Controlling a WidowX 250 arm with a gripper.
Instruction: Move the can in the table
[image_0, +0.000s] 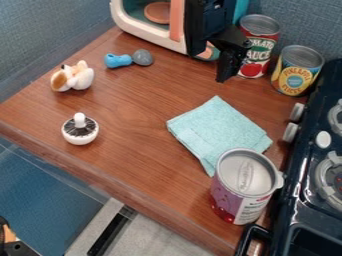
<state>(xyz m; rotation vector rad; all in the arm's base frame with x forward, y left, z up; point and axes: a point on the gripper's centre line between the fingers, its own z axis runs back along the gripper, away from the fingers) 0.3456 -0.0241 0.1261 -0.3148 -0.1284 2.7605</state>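
You can't tell whether your claw (231, 61) is clenched or released, so check it before descending squarely over the red can (259, 49), apparently your target, just beside it at the back. Keep off the yellow-labelled can (295, 76); claw height is hard to judge, and the arm hides part of the toy oven (143, 36).

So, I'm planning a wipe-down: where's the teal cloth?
In the camera view, the cloth lies right of centre on the wooden counter, just beyond the purple-labelled can.
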